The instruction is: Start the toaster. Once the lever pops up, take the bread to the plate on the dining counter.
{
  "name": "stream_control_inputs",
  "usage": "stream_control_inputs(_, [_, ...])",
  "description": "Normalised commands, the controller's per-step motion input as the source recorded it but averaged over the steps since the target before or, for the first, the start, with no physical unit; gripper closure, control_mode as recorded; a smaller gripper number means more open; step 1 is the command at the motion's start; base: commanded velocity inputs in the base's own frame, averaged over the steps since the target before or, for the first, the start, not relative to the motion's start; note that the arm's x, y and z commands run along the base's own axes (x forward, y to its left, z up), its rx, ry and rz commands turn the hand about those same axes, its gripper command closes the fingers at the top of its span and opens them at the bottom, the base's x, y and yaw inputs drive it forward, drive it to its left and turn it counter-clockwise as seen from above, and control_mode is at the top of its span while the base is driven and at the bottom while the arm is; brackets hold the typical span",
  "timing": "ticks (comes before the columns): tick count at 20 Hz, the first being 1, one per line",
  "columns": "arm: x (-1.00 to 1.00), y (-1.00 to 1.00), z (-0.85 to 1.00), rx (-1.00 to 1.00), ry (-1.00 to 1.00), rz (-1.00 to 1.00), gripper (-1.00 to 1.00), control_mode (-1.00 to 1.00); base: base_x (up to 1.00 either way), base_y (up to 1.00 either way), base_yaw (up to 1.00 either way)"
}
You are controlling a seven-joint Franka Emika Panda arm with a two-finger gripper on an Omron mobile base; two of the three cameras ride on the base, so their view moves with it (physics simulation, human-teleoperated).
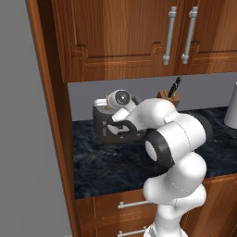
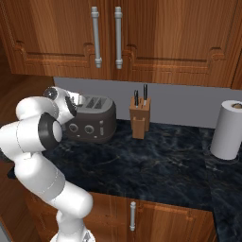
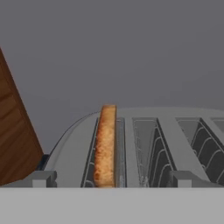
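Gripper [image 3: 112, 179] is opened wide and grasps nothing; it hangs just above the toaster [image 2: 92, 120], which stands on the black counter [image 2: 165, 165] against the wall. From the hand camera the bread [image 3: 105, 146] is seen standing upright in the leftmost slot, the slots beside it empty. On the right base camera a knife block [image 2: 140, 118] and a paper towel roll [image 2: 228, 129] stand further right.

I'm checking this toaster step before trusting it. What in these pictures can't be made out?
- Left base view: the arm covers most of the toaster.
- Hand view: the lower part of the bread is hidden in its slot.
- Right base view: the toaster's left end sits behind the arm.
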Motion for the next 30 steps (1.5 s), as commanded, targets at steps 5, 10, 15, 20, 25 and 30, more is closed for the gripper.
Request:
stream_control_inputs(5, [0.07, 0.05, -0.05, 0.00, 0.00, 0.00, -1.00, -1.00, 0.00, 0.00, 0.00])
stream_control_inputs(10, [0.08, 0.05, -0.05, 0.00, 0.00, 0.00, -1.00, -1.00, 0.00, 0.00, 0.00])
stream_control_inputs(15, [0.03, 0.01, -0.02, 0.00, 0.00, 0.00, -1.00, -1.00, 0.00, 0.00, 0.00])
stream_control_inputs(20, [0.06, 0.03, -0.09, 0.00, 0.00, 0.00, -1.00, -1.00, 0.00, 0.00, 0.00])
stream_control_inputs(25, [0.07, 0.04, -0.12, 0.00, 0.00, 0.00, -1.00, -1.00, 0.00, 0.00, 0.00])
stream_control_inputs(30, [0.07, 0.01, -0.09, 0.00, 0.00, 0.00, -1.00, -1.00, 0.00, 0.00, 0.00])
